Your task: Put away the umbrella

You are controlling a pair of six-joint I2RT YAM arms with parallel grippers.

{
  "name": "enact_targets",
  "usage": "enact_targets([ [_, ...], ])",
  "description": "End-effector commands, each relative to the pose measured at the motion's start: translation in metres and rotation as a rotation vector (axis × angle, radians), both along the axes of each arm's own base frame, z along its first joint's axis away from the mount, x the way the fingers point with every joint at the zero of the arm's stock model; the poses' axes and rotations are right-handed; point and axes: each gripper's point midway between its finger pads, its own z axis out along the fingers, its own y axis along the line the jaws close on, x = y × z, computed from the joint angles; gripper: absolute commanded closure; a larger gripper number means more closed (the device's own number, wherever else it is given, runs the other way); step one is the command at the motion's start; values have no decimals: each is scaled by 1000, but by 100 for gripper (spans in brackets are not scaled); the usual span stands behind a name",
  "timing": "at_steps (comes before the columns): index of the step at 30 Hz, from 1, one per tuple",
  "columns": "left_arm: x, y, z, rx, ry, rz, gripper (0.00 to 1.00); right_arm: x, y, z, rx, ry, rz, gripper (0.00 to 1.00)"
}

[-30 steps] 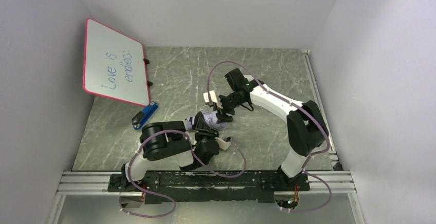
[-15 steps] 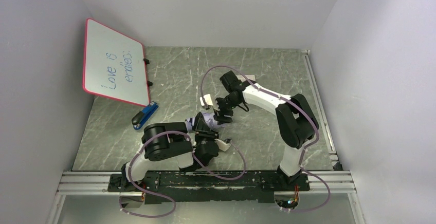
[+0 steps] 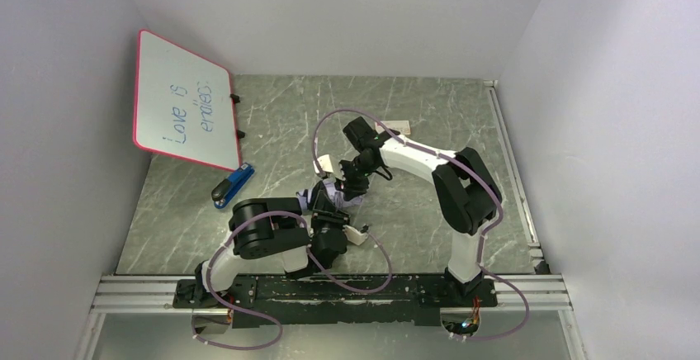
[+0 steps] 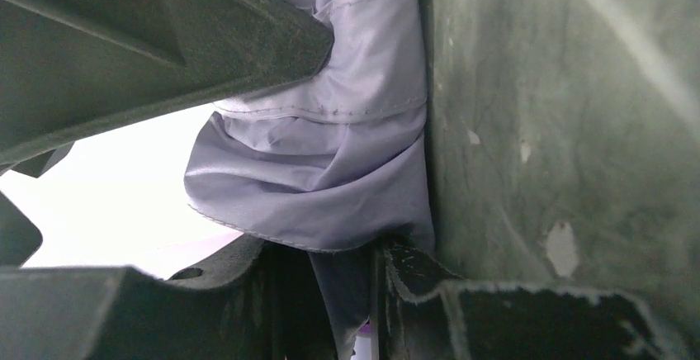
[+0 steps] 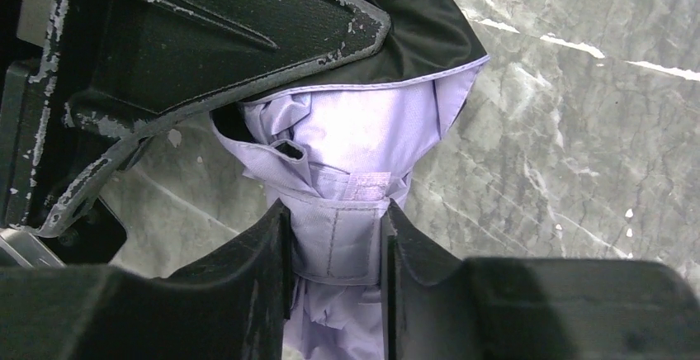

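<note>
The umbrella (image 3: 337, 189) lies folded on the green marbled table, a pale lavender bundle between my two grippers. In the left wrist view its gathered fabric (image 4: 330, 153) runs down into my left gripper (image 4: 363, 298), whose jaws pinch a fold of it. My left gripper (image 3: 328, 210) sits at the umbrella's near end. My right gripper (image 3: 352, 184) comes in from the far side. In the right wrist view its jaws press both sides of the stitched strap around the umbrella (image 5: 355, 145), so my right gripper (image 5: 337, 248) is shut on it. The handle is hidden.
A red-framed whiteboard (image 3: 186, 100) leans at the back left. A blue stapler (image 3: 234, 186) lies in front of it. A pale strip (image 3: 396, 123) lies behind the right arm. A metal rail (image 3: 512, 162) runs along the table's right edge.
My right arm has come down onto the umbrella, and its jaws have narrowed onto the strapped bundle. The left arm and its grip have not moved.
</note>
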Motion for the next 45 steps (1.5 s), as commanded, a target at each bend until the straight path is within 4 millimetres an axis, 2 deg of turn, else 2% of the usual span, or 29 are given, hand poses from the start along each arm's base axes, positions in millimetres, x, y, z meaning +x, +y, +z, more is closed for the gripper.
enact_targets([
  [1,-6,2,11,53,-43,-22,95,7,-23,-36,-145,-28,-85,73],
  [5,-9,-3,44,-54,-107,-9,95,10,-24,-34,-127,-63,-121,78],
  [8,-16,-2,79,-193,-174,10,95,10,-28,-36,-134,-91,-131,79],
  [12,-34,-2,103,-261,-200,-9,89,15,-33,-38,-142,-135,-154,79],
  [17,-56,3,105,-350,-142,-7,83,13,-37,-41,-155,-138,-155,79],
  [22,-73,-8,75,-378,31,-41,86,14,-35,-39,-148,-137,-161,79],
  [26,-82,-14,70,-521,200,-17,84,13,-36,-39,-156,-139,-161,79],
  [28,-85,-8,77,-609,239,12,83,13,-38,-39,-164,-147,-162,79],
  [30,-87,-1,93,-734,268,37,81,13,-39,-40,-168,-157,-166,79],
  [34,-94,13,139,-1108,375,63,76,11,-42,-42,-180,-181,-169,78],
  [39,-90,66,199,-1535,378,104,59,7,-44,-44,-203,-227,-167,78],
  [42,-81,90,219,-1631,340,122,53,-3,-44,-47,-210,-263,-149,78],
  [45,-71,97,226,-1628,336,157,47,-12,-43,-51,-226,-308,-137,78],
])
